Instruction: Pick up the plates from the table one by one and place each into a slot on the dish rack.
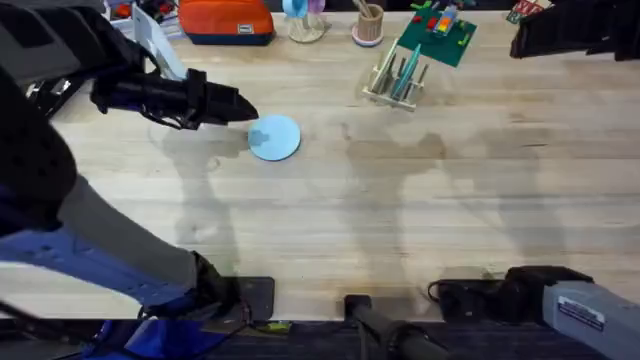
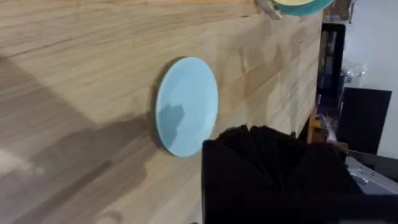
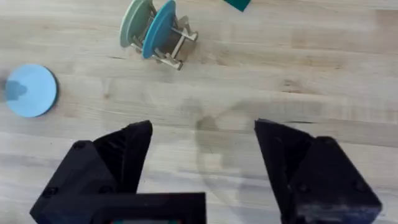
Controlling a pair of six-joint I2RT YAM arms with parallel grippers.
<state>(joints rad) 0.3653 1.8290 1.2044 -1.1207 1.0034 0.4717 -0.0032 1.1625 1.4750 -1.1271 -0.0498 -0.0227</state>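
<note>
Wooden table (image 1: 400, 220): left pincer (image 1: 245, 110) reaches sideways beside plate (image 1: 274, 138), shut; right pincer (image 3: 202, 155) apart.

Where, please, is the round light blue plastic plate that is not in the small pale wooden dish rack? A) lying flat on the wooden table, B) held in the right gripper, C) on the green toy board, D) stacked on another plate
A: the light blue plate lies flat on the bare wooden table, apart from the dish rack, with the left gripper beside it.

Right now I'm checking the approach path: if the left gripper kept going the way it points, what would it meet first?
The light blue plate lying flat on the table. The left gripper points at its near edge, though its height above is unclear.
</note>
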